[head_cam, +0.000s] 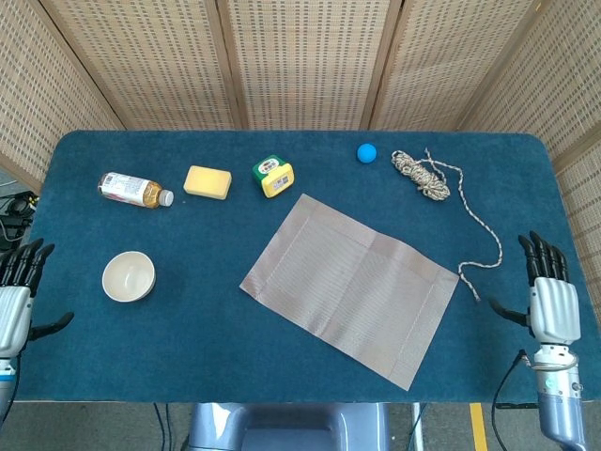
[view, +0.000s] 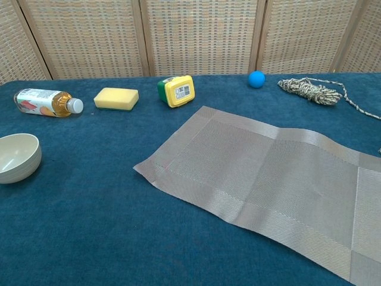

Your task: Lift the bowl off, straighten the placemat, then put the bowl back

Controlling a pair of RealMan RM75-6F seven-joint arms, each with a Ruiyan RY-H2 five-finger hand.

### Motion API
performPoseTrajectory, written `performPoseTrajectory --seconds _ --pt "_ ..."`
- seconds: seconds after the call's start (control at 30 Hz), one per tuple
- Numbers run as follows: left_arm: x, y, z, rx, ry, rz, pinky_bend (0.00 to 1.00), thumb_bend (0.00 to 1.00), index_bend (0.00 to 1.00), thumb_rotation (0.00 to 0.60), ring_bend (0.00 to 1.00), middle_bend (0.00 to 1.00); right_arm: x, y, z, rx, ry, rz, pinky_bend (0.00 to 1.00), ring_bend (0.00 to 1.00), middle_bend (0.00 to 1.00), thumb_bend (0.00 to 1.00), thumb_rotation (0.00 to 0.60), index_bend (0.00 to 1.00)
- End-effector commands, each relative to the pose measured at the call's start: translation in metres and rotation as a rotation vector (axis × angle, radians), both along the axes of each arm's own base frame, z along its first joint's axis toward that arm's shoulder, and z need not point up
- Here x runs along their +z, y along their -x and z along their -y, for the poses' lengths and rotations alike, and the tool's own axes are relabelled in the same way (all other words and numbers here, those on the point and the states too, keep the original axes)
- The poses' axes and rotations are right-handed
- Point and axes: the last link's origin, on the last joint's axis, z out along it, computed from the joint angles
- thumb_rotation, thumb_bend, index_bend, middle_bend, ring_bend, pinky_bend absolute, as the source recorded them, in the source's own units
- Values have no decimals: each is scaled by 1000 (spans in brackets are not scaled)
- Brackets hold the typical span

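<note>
With the bowl (head_cam: 128, 276) resting off the placemat (head_cam: 351, 285) on the table's (head_cam: 282, 376) left side, the remaining step appears to be returning it to the mat. The bowl sits upright and pale, apparently empty, well apart from the mat's left corner. The left hand (head_cam: 13, 305) is at the table's left edge, nearer to the bowl than the right hand (head_cam: 552, 301), which is beyond the mat's right corner at the far right edge. Both hands hold nothing, with fingers extended and spread.

The mat lies flat near the table's centre, with a faint crease across its middle. Its long axis runs diagonally, from upper left to lower right in the head view, so it is probably not yet square to the table edge. From the left hand, the bowl lies to the right and slightly forward; the mat lies further right.
</note>
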Motion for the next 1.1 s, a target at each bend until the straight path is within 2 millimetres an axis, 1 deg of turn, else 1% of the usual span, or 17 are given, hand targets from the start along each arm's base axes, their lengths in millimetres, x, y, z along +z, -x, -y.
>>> performPoseTrajectory --seconds 0.03,0.1,0.13,0.17,0.27,0.4,0.53,0.67,0.7,0.77,0.87,1.1 --pt "-3 -10 -14 -44 19 -36 0 89 21 600 0 0 8 4 -9 9 19 8 0 0 0 262 600 51" --pt "-7 -21 -27 -90 38 -54 0 69 44 600 0 0 13 6 -11 21 30 20 0 0 0 262 600 52" --pt "-15 -42 -44 -175 69 -83 0 60 57 600 0 0 19 5 -12 34 51 37 0 0 0 262 600 52" --pt "-23 -53 -57 -217 91 -103 0 60 67 600 0 0 22 6 -13 40 55 49 0 0 0 263 600 53" --pt "-38 -75 -79 -287 129 -127 0 62 110 600 0 0 26 8 -14 41 51 72 0 0 0 263 600 54" --pt "-60 -96 -103 -358 209 -144 0 67 151 600 0 0 29 10 -14 45 52 86 0 0 0 262 600 54" --pt "-73 -103 -116 -374 255 -163 0 72 183 600 0 0 32 9 -14 49 58 97 0 0 0 263 600 56" --pt "-86 -109 -127 -382 301 -187 0 79 190 600 0 0 34 9 -14 53 65 101 0 0 0 263 600 56" --pt "-94 -114 -131 -391 336 -202 0 82 192 600 0 0 35 9 -14 51 65 103 0 0 0 262 600 56" --pt "-102 -118 -137 -398 365 -224 0 87 207 600 0 0 35 10 -14 48 68 101 0 0 0 262 600 59" --pt "-111 -122 -139 -408 388 -253 0 93 264 600 0 0 35 11 -13 43 72 98 0 0 0 262 600 63" --pt "-142 -124 -142 -404 465 -306 0 95 362 600 0 0 33 12 -11 37 67 98 0 0 0 262 600 66"
